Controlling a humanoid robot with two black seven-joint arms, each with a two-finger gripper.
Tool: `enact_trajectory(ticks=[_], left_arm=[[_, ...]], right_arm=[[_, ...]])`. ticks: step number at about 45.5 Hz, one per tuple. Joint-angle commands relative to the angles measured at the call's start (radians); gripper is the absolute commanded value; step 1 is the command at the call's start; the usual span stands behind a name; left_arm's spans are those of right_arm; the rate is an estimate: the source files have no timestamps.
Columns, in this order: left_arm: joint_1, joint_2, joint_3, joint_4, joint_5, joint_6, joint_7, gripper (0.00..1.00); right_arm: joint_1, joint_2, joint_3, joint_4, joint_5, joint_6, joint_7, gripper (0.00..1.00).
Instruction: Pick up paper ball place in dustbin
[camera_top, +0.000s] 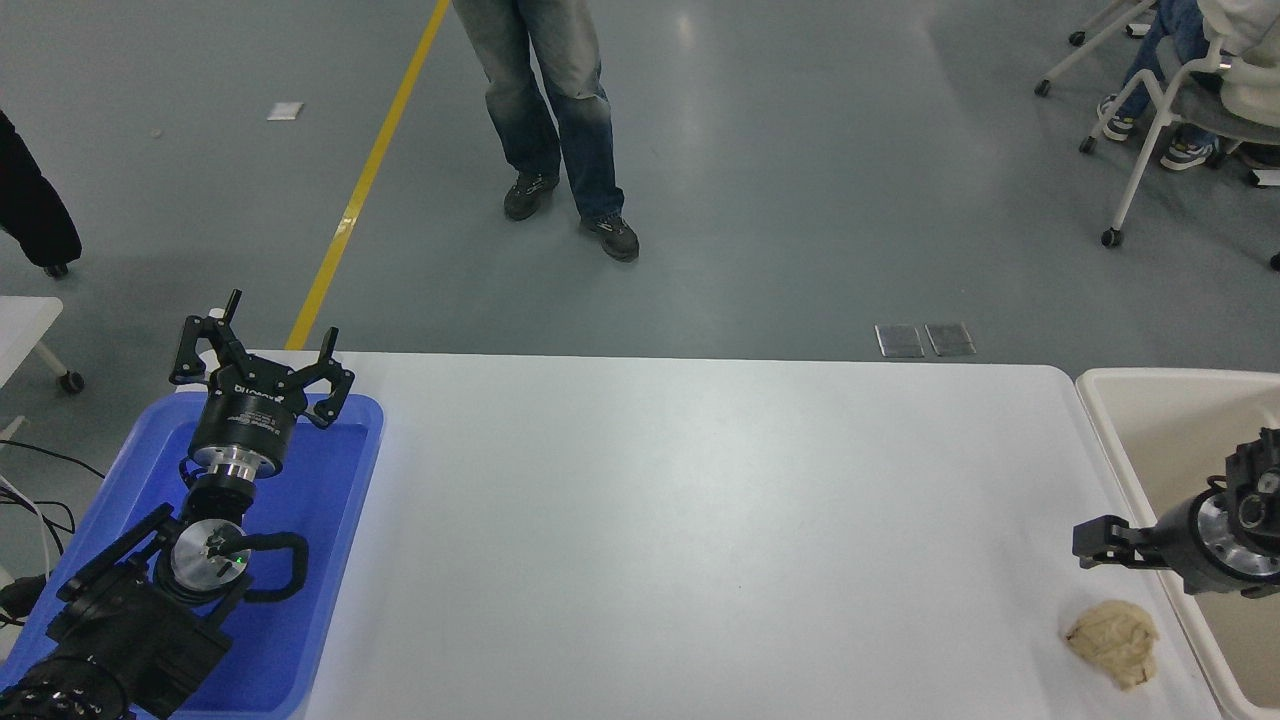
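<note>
Crumpled tan paper ball (1112, 642) was noted near the table (700, 520) edge beside the dustbin (1110, 400); right end effector (1095, 545), spread undetermined, was judged liable to nudge it off through misalignment.

Lab or industrial test floor: grey glossy painted concrete floor (800, 180) with yellow lane line (365, 180), white rectangular work table (700, 520), wheeled white-framed office chairs (1150, 120) far right, standing person in jeans (550, 110) at far side.
</note>
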Motion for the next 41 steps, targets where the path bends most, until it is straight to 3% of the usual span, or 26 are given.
enact_trajectory(ticks=[1, 32, 36, 41], left_arm=[[0.000, 0.000, 0.000, 0.000, 0.000, 0.000, 0.000, 1.00], [0.000, 0.000, 0.000, 0.000, 0.000, 0.000, 0.000, 1.00], [0.000, 0.000, 0.000, 0.000, 0.001, 0.000, 0.000, 1.00], [0.000, 0.000, 0.000, 0.000, 0.000, 0.000, 0.000, 1.00]], right_arm=[[-0.088, -0.003, 0.065, -0.025, -0.001, -0.022, 0.000, 1.00], [-0.261, 0.008, 0.210, -0.085, 0.002, -0.068, 0.005, 1.00], [-0.278, 0.008, 0.214, -0.087, -0.002, -0.104, 0.006, 0.87], [-0.301, 0.015, 0.205, -0.087, -0.020, -0.163, 0.009, 0.38]])
